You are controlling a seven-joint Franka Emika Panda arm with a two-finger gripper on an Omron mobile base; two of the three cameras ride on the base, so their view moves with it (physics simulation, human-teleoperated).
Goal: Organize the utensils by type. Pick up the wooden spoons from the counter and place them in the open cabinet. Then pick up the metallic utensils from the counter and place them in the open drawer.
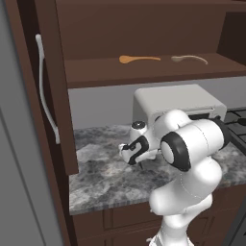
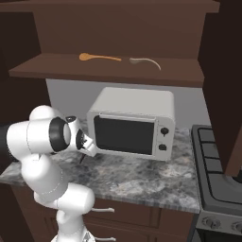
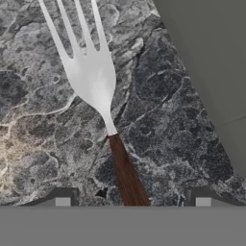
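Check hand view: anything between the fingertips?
Yes: the fork's dark handle runs between the gripper's two fingertips, over bare counter. Jaws stand apart on either side of it.

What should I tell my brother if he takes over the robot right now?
Gripper: open, low over the counter, fingers on either side of the fork's dark handle, not closed on it yet.
Done: both wooden spoons lie on the cabinet shelf, the orange-tan one left of the paler one.
Left: close on the fork, lift it and put it in the drawer, then do the same with the other metallic utensil. Neither the drawer nor that utensil can be placed from here.
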